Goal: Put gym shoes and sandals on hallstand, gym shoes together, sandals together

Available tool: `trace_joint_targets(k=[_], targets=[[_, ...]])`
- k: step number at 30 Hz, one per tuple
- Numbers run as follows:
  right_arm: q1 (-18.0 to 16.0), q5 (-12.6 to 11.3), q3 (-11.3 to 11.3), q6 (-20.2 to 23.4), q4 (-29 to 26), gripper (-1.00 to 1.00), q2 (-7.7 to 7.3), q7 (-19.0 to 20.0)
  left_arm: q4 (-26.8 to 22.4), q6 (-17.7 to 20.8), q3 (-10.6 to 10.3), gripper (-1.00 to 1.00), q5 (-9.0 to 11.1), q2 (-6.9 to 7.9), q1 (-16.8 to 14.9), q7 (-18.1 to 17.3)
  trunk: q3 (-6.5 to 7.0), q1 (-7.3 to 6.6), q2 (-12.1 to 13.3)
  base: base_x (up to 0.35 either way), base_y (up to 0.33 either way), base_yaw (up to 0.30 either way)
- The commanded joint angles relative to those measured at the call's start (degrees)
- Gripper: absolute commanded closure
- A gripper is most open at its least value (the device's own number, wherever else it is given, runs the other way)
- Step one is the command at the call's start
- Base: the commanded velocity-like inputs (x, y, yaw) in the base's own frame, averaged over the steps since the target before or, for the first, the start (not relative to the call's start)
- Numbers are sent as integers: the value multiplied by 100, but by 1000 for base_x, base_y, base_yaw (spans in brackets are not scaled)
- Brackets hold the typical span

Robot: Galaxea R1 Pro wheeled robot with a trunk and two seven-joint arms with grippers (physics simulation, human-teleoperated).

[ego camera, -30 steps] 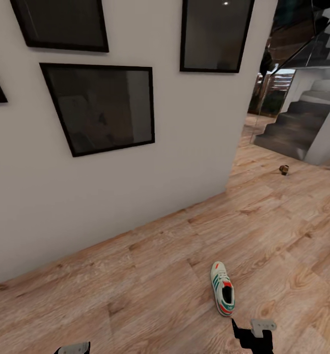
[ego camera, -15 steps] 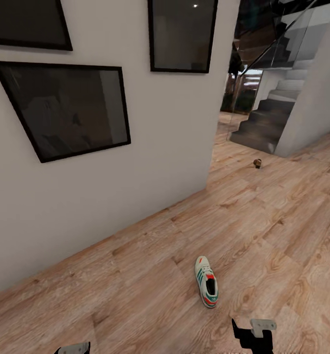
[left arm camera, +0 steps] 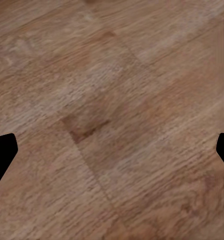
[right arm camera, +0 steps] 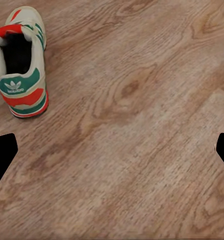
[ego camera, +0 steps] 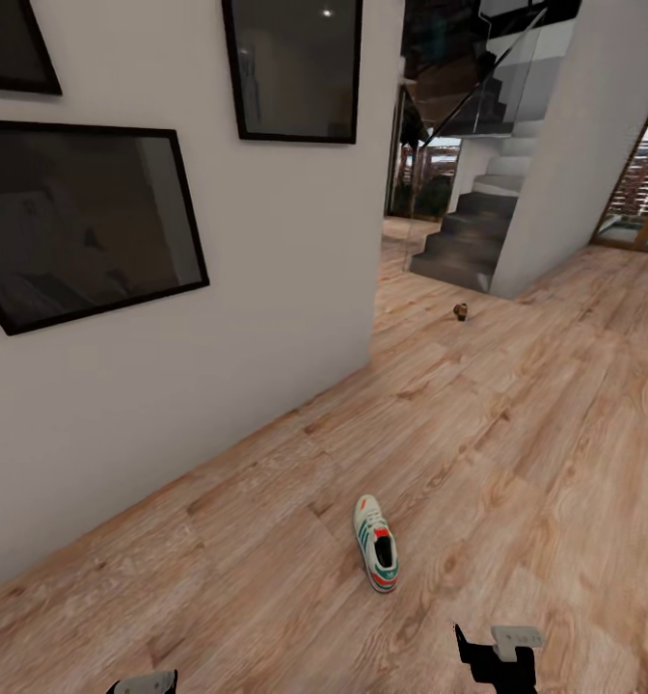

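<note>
One gym shoe [ego camera: 375, 543], cream-white with green stripes and red-orange patches, lies alone on the wood-plank corridor floor [ego camera: 517, 453], toe pointing toward the wall. In the right wrist view the same shoe [right arm camera: 21, 62] shows heel-on, ahead and to one side of my right gripper [right arm camera: 112, 152], which is open and empty above the planks. My left gripper [left arm camera: 112, 152] is also open, with bare floor [left arm camera: 112, 100] below it. The other gym shoe and the hallstand are out of view. A small brown object [ego camera: 461, 311] lies far off near the stairs, too small to identify.
A white wall [ego camera: 266, 289] with dark framed pictures [ego camera: 83, 222] runs along the left and ends at a corner. Beyond it rise dark stairs [ego camera: 459, 241] with a glass railing. Open floor stretches to the right toward a window [ego camera: 647, 193].
The whole head view has shifted left, so the camera turned right; a window came into view at the right. The shoe stays put on the floor, and both arms hold their pose.
</note>
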Motion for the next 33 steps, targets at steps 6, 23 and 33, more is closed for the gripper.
trace_joint_targets(k=[6,23,33], targets=[[-4,44,-50,-18,2,-100,0,37,4,-19,20,-100,-22,-1,-3,-1,-5,-1,-2,0,0,-76],[-4,64,-44,-28,2,-100,4,66,-11,-18,37,-100,7,-3,-4,9,-5,-1,-2,0,0,-3],[-4,48,-41,-14,-43,-100,18,63,-107,21,-120,-100,-173,-53,-124,-7,-5,-1,-2,0,0,0]])
